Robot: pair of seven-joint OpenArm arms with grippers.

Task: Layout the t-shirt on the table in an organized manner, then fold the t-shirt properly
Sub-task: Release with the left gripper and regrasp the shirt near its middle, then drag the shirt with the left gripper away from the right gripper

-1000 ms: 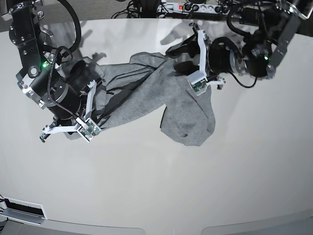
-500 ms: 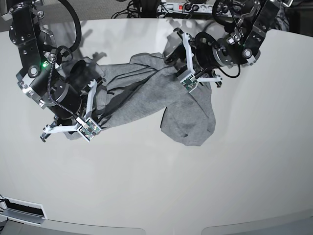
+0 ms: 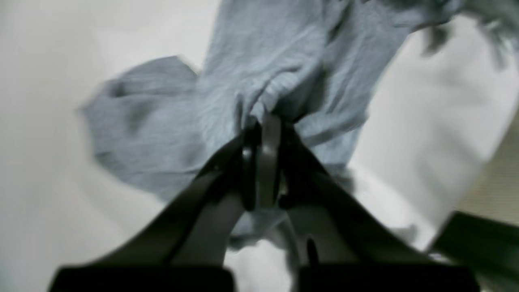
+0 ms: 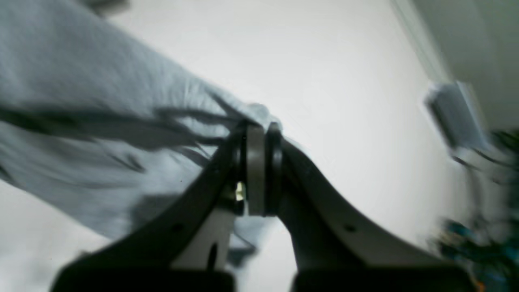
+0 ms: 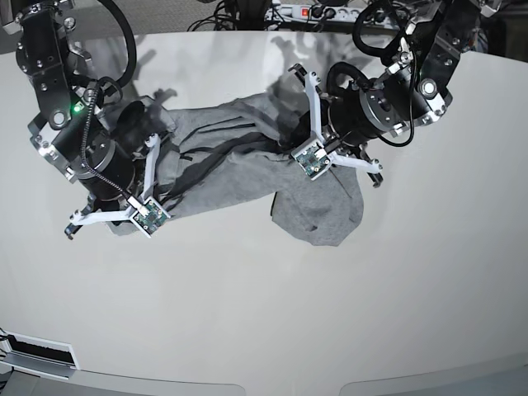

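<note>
The heather-grey t-shirt lies crumpled across the white table, with a rounded lobe hanging toward the front. In the left wrist view my left gripper is shut on a bunched fold of the t-shirt. In the base view that arm reaches over the cloth's middle from the right. My right gripper is shut on an edge of the t-shirt; its arm stands over the shirt's left end. No lettering shows.
A power strip with cables lies beyond the table's far edge. A small white fixture sits at the front left corner. Bare tabletop stretches in front of the shirt.
The left arm moved over the middle of the shirt and its gripper closed on a fold there. The right arm stayed put.
</note>
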